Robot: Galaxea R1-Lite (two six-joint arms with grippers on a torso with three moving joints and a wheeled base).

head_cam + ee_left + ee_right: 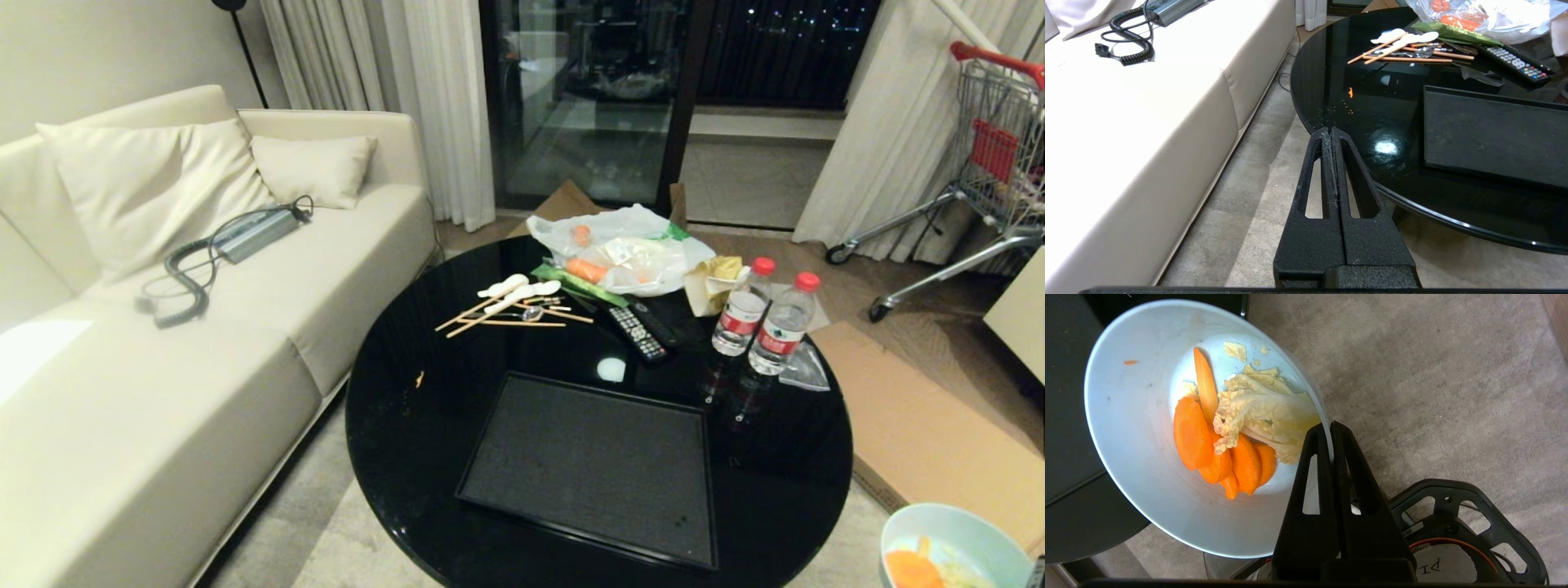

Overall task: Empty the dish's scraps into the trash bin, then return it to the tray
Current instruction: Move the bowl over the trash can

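The right pincer [1329, 430] is gripping the near rim of the pale blue dish [1139, 428], one finger inside the wall and one outside, clenched on the thin edge, and is carrying it off the right-hand edge of the round black worktop [408, 425], above the carpet. In the head view only a slice of the dish [955, 531] is showing at the lower right corner, well clear of the black tray [588, 465], which is lying bare near the front of the worktop. The scraps [1224, 449], orange carrot slices heaped with a pale cabbage leaf, are sitting in the bottom of the dish, which is tilting slightly but spilling nothing. The dish is extending away from the pincer toward the worktop, so the load is hanging out beyond the grip. A curved pale edge is peeking out directly beneath the dish beside the robot's base; whether that is the trash bin cannot be told, though it seems likely that the pour is still ahead and would turn on swinging the dish's far lip over the bin's mouth. The left pincer [1330, 134] is hanging parked with its fingers pressed together, empty, over the carpet between the cream sofa [163, 343] and the worktop's left edge. Two water bottles [767, 327] and a remote control [637, 331] are standing behind the tray.
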